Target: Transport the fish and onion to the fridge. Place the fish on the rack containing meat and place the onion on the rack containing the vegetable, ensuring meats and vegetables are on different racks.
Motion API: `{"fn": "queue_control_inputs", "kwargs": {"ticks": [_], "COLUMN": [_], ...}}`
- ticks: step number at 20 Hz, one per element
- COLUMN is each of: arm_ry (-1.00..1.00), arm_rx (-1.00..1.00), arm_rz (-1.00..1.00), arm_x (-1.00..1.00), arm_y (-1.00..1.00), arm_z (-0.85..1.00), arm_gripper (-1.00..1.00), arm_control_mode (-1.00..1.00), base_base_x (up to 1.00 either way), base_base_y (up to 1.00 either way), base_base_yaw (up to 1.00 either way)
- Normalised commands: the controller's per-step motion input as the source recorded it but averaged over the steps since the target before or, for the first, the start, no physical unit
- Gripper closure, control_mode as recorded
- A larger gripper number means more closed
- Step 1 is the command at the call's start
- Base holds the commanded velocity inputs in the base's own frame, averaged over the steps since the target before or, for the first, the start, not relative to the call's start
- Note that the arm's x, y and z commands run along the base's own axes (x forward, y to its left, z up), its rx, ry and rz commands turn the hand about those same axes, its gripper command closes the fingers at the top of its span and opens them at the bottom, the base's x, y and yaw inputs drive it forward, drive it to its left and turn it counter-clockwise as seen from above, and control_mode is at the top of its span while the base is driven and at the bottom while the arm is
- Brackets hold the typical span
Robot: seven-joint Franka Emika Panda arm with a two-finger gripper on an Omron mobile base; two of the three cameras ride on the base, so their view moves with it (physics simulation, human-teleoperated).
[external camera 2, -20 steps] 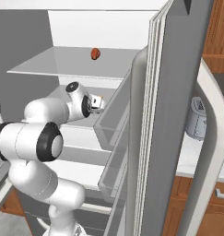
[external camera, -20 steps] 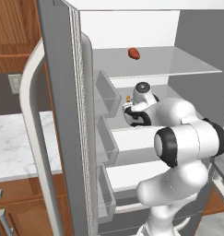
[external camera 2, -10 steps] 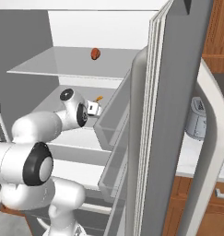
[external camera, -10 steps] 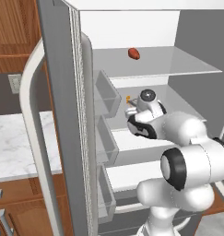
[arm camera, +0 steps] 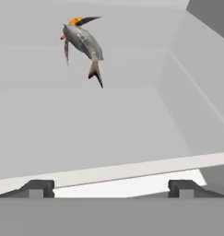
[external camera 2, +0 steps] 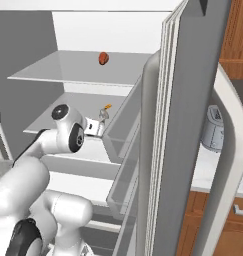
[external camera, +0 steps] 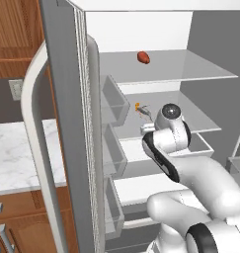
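Note:
The fridge (external camera: 62,123) stands open, its door (external camera 2: 193,125) swung wide. The small grey fish (arm camera: 83,41) lies on the middle shelf (external camera: 190,116), touching a small orange thing (arm camera: 75,20) at its head end. I also see the fish (external camera: 145,111) just beyond my hand, from the other side too (external camera 2: 102,115). My gripper (arm camera: 109,186) is open, pulled back from the fish with nothing between its fingers. The onion is out of view.
A red-brown oval lump (external camera: 143,57) sits alone on the top shelf (external camera 2: 68,70). Clear door bins (external camera: 114,101) jut in beside my hand. A white drawer (external camera: 203,144) lies below the middle shelf. A marble counter (external camera: 13,153) is left of the fridge, with a grey appliance (external camera 2: 213,131) on the counter to the right.
The gripper has gone from nearly shut to wide open and let the fish go onto the middle shelf. The arm has drawn back a little from the fish.

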Motion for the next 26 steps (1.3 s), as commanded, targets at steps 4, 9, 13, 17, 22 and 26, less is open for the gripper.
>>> {"fn": "queue_control_inputs", "kwargs": {"ticks": [4, 9, 13, 17, 22, 26], "arm_ry": [0.26, 0.35, 0.11, -0.11, -0.19, -0.26], "arm_rx": [0.07, 0.03, -0.03, -0.03, 0.02, 0.06], "arm_rz": [0.0, 0.0, 0.0, 0.0, 0.04, 0.15], "arm_x": [-0.46, -0.48, -0.82, -0.94, -0.85, -0.52], "arm_y": [0.0, 0.0, 0.0, 0.0, 0.0, 0.0], "arm_z": [1.0, 1.0, 0.59, 0.43, 0.59, 0.52], "arm_gripper": [-1.0, -1.0, -1.0, -1.0, -1.0, -1.0], "arm_control_mode": [-1.0, -1.0, -1.0, -1.0, -1.0, -1.0], "base_base_x": [0.0, 0.0, 0.0, 0.0, 0.0, 0.0], "base_base_y": [0.0, 0.0, 0.0, 0.0, 0.0, 0.0], "base_base_yaw": [0.0, 0.0, 0.0, 0.0, 0.0, 0.0]}}
